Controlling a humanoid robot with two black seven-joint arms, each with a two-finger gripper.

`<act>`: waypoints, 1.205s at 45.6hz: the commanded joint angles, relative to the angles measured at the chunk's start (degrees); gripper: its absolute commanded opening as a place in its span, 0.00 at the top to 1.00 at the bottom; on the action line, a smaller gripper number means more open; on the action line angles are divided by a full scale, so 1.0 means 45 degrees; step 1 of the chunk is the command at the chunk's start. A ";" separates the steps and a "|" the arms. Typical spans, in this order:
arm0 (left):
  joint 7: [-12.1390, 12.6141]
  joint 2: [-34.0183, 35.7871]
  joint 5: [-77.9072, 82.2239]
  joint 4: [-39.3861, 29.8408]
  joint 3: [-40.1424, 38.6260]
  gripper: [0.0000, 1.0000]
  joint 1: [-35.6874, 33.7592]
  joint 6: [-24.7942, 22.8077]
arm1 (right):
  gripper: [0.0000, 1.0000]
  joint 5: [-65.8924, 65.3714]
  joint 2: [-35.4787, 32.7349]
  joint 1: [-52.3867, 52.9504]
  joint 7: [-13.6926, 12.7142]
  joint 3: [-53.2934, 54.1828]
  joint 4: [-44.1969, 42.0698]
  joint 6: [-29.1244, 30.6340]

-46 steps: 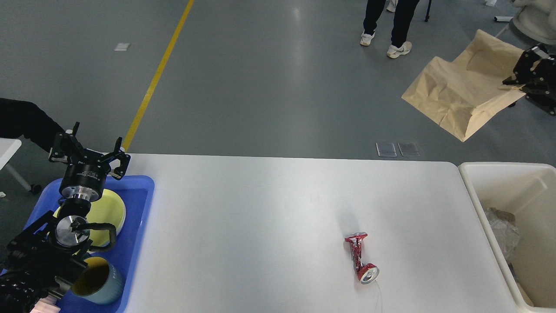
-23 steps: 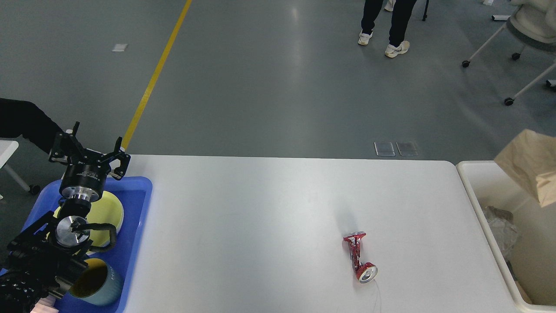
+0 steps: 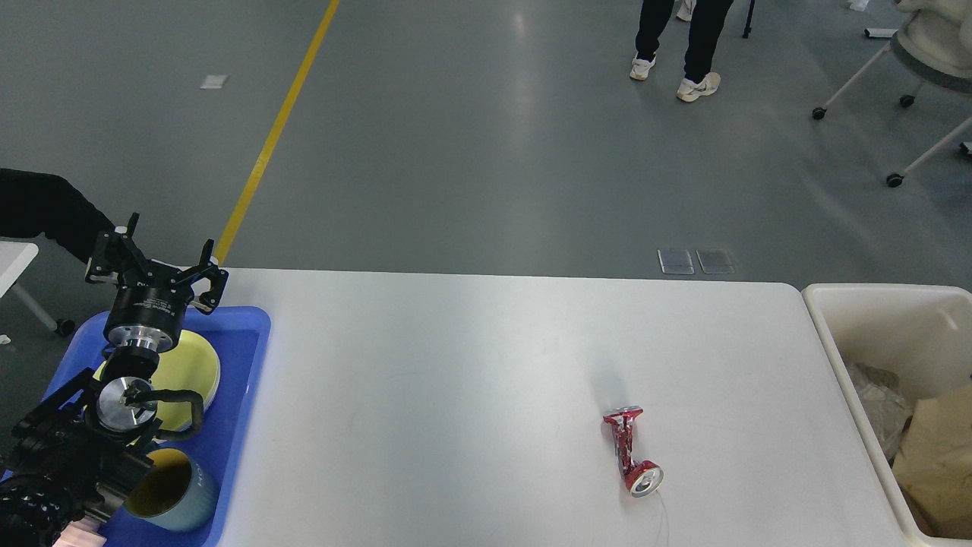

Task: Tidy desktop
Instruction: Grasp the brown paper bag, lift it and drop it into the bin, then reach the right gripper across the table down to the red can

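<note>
The white desktop (image 3: pixel 456 380) fills the lower view. A crushed red can (image 3: pixel 632 450) lies on its right half, open end toward me. My left gripper (image 3: pixel 161 249) stands open and empty above the far edge of the blue tray (image 3: pixel 254 357) at the desktop's left end, far from the can. No part of my right gripper shows.
A yellow plate (image 3: pixel 191 372) and a blue-grey cup (image 3: pixel 171 495) sit in the tray. A cream bin (image 3: pixel 835 342) at the right end holds a brown paper bag (image 3: pixel 938 456) and crumpled plastic (image 3: pixel 881 403). A person (image 3: pixel 683 45) and a wheeled chair (image 3: pixel 911 68) are on the floor beyond.
The brown paper bag, held high at the right by my right gripper, fell into the cream bin. The right gripper has left the view. My left arm has not moved.
</note>
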 commanded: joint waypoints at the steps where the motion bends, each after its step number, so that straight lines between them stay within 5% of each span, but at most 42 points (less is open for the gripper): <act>1: 0.0000 0.0000 0.0000 -0.0004 0.0000 0.03 0.0000 0.0000 | 0.00 -0.0019 0.0384 0.0354 -0.0002 -0.0094 0.0189 0.0040; 12: 0.0000 0.0000 0.0000 -0.0004 0.0000 0.03 0.0000 0.0000 | 0.00 -0.0019 0.1517 0.3847 0.0018 -0.3058 0.1457 0.0293; 28: 0.0000 0.0000 0.0000 -0.0004 0.0000 0.03 0.0000 0.0000 | 0.00 -0.0467 0.3295 0.9844 0.0076 -0.5016 0.8349 0.0683; 38: 0.0000 -0.0019 0.0000 0.0015 0.0000 0.03 0.0000 0.0000 | 0.00 -0.1659 0.4309 1.2269 -0.0041 -0.4840 1.0950 0.4178; 50: 0.0000 0.0000 0.0000 0.0015 0.0000 0.03 0.0000 0.0000 | 0.00 -0.2128 0.4917 1.4573 -0.0041 -0.4256 1.4154 0.5955; 55: 0.0000 0.0000 0.0000 -0.0004 0.0000 0.03 0.0000 0.0000 | 0.00 -0.2128 0.4799 1.5335 -0.0041 -0.3436 1.4311 0.8608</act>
